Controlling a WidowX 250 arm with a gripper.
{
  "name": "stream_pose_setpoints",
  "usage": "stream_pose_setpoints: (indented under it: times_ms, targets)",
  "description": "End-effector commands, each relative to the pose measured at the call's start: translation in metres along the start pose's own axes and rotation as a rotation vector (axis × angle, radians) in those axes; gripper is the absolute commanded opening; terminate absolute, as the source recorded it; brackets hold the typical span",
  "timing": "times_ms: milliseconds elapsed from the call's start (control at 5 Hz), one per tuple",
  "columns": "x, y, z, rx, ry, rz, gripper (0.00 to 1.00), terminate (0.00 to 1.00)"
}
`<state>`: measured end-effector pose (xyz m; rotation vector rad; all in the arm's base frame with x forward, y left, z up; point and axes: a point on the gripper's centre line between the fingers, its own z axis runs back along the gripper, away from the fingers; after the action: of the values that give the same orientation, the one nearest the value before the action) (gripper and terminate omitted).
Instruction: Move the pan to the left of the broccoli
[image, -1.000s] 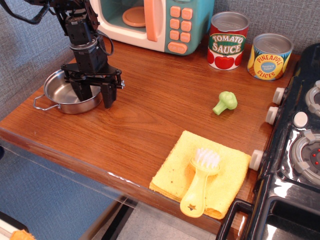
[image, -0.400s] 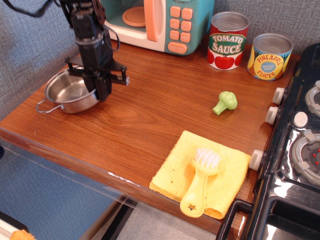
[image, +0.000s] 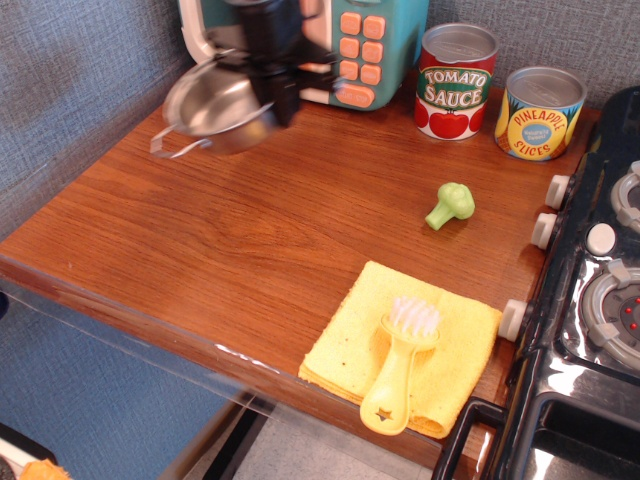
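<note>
1. Near right, the yellow cloth (image: 405, 355) and brush (image: 400, 360) sit undisturbed.
2. Mid right, the broccoli (image: 450, 205) waits where it was.
3. Far left, my gripper (image: 280, 95), clenched on its rim, has raised the pan (image: 215, 105) off the table (image: 250, 250); the carry right has begun.

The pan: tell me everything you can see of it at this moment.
The pan is a shallow round pot of shiny steel with a thin wire loop handle showing at its lower left. It is off the table, tilted with its open side toward the camera, and blurred. It hangs in front of the toy microwave, at the far left of the counter. The dark tool grips its right rim. Nothing else touches it, and it looks empty. The broccoli lies well to its right.
</note>
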<state>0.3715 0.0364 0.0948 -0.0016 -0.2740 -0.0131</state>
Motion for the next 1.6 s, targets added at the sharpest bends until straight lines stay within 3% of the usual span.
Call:
stream_pose_setpoints:
  times_ms: [0, 400, 600, 800, 1200, 1400]
  targets:
    - [0.037, -0.074, -0.031, -0.102, 0.035, -0.161, 0.0, 0.0]
    - [0.008, -0.07, -0.069, -0.086, 0.178, -0.152, 0.0, 0.0]
    - [0.001, -0.065, -0.067, -0.083, 0.189, -0.14, 1.0, 0.0]
    - [0.004, -0.069, -0.052, -0.079, 0.152, -0.161, 1.0, 0.0]
    - [0.009, -0.07, 0.007, -0.036, 0.021, -0.13, 1.0, 0.0]
    - [0.002, -0.071, 0.037, 0.04, 0.031, -0.047, 1.0, 0.0]
